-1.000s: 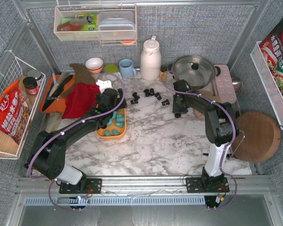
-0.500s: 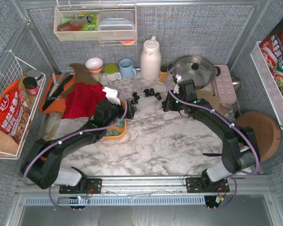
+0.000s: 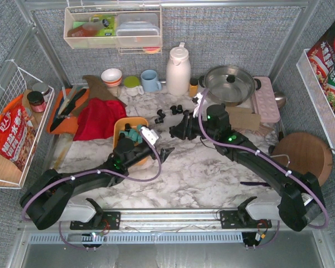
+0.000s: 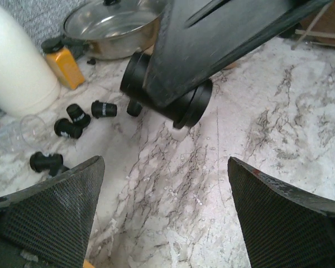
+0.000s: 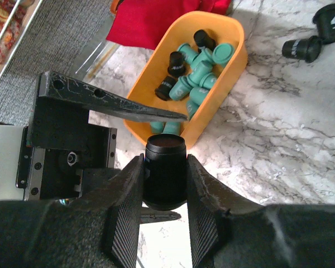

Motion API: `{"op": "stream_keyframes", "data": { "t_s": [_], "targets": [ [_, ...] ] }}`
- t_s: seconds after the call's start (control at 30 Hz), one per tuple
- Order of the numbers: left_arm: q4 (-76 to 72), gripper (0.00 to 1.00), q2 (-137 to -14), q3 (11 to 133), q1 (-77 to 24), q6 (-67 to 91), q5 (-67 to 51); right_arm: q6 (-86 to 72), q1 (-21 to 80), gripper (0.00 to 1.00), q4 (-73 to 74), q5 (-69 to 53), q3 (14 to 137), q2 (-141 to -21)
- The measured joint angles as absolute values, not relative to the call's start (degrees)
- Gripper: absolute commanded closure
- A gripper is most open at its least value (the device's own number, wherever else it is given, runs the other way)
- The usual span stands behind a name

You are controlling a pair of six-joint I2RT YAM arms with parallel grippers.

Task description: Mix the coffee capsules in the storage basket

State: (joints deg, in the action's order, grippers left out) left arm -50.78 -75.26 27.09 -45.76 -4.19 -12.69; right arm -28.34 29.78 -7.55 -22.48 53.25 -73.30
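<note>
basket (image 5: 226, 89) sits at about 10 o'clock on the table (image 3: 201, 173), just right of a red cloth (image 3: 97, 117). it's shallow glossy orange plastic, a rounded rectangle with a raised rim. inside is a heap of capsules (image 5: 198, 72), mostly teal with a few black on top. they're small tapered cups with a flanged lip and a smooth, shiny skin. right gripper (image 5: 164, 161) is clenched on one black capsule (image 5: 165, 184), which lies lengthwise between the ribbed black pads. it hovers at roughly 3 o'clock of the basket, close to the rim but not over it. left gripper (image 4: 164, 164) is released, jaws spread wide and holding nothing. it's at 5 o'clock of the basket, well above the marble-pattern top and aimed toward the right one. loose black capsules (image 3: 178, 109) lie scattered at 1 to 2 o'clock of the basket, some on their sides, near the steel pot (image 3: 229, 82). step in hand looks like passing a black capsule over to the left gripper. next move would need the right gripper to bring the capsule between the open left jaws, then let go once they grip it so the light cup doesn't fall. the left fingers are close by, so watch for a clash. plenty of black ones are still outside, so the job is likely far from done.
</note>
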Motion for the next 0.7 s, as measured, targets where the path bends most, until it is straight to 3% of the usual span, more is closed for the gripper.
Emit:
{"op": "stream_keyframes", "data": {
  "t_s": [0.47,0.57,0.7],
  "targets": [
    [-57.12,0.03,-74.59,23.92,-48.66,-14.94,-13.43,-27.88,34.24,0.78,-6.02,-24.45,49.95,-72.55],
    [-57.39,0.15,-74.5,23.44,-49.19,-15.62,-13.5,-28.38,34.83,0.78,-6.04,-24.86,49.95,-73.63],
    [-58.04,0.42,-74.35,23.09,-49.87,-17.06,-14.28,-29.34,35.2,0.78,-6.66,-25.36,49.95,-74.13]
  ]
}}
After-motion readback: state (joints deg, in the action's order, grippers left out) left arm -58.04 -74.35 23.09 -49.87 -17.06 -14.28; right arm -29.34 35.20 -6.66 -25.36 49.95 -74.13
